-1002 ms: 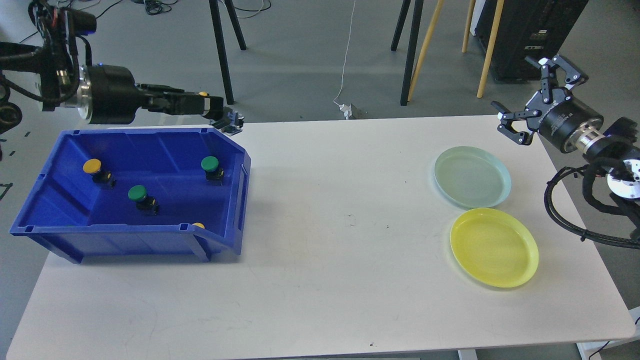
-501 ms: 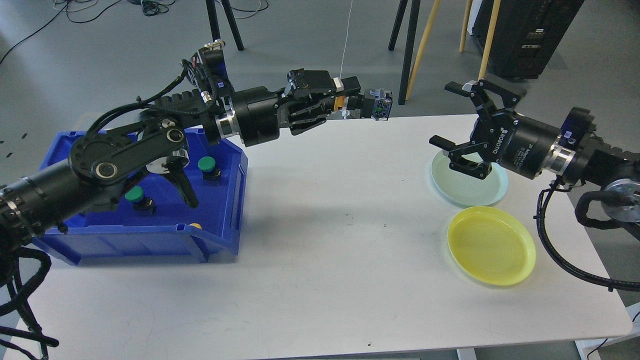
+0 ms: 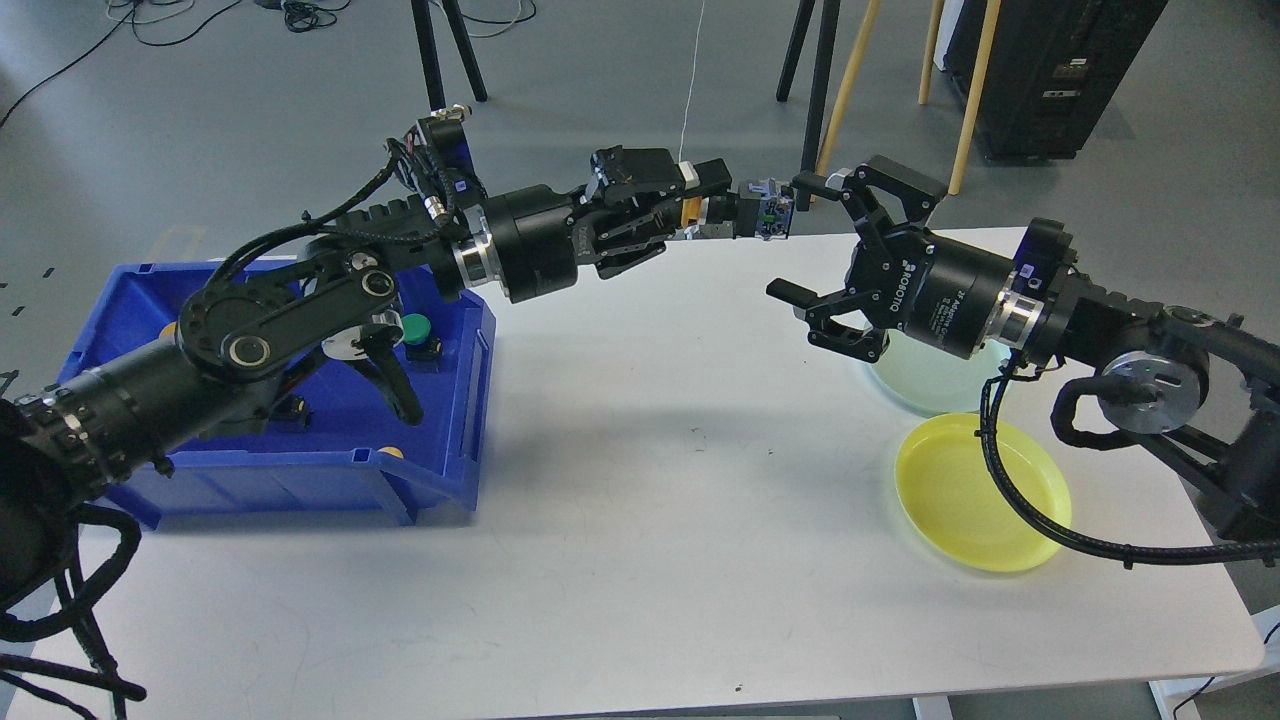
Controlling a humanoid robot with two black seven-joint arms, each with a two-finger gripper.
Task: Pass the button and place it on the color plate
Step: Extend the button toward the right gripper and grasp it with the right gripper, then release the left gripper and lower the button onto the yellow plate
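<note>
The white bench (image 3: pixel 620 560) was seen from above, and it carried all the things. At its left end a blue bin (image 3: pixel 455 470) was placed, and much of the inside of it was covered by the left arm (image 3: pixel 260 340), which was stretched over it toward the middle of the bench. A green button (image 3: pixel 418 328) was seen inside the bin near its right wall, and a small yellow piece (image 3: pixel 393 453) was seen at the front wall; more of the contents could not be told.

At the right end two plates were laid near each other. The yellow plate (image 3: pixel 950 500) was nearer to the front edge, and a black cable (image 3: pixel 1010 500) was hung across it. The pale green plate (image 3: pixel 925 385) was behind it and was partly hidden by the right arm (image 3: pixel 1100 330).

The left gripper (image 3: pixel 715 200) was held above the far edge of the bench. Its fingers (image 3: pixel 712 172) were clenched on the button (image 3: pixel 722 208), of which an orange-yellow part was seen between them and a small blue and grey end block was pointed to the right.

The right gripper (image 3: pixel 810 240) was turned toward the left one. Its fingers (image 3: pixel 808 185) were spread wide, one above and one below, and the upper one was just beside the end block of the button. Whether it was touching could not be told.
</note>
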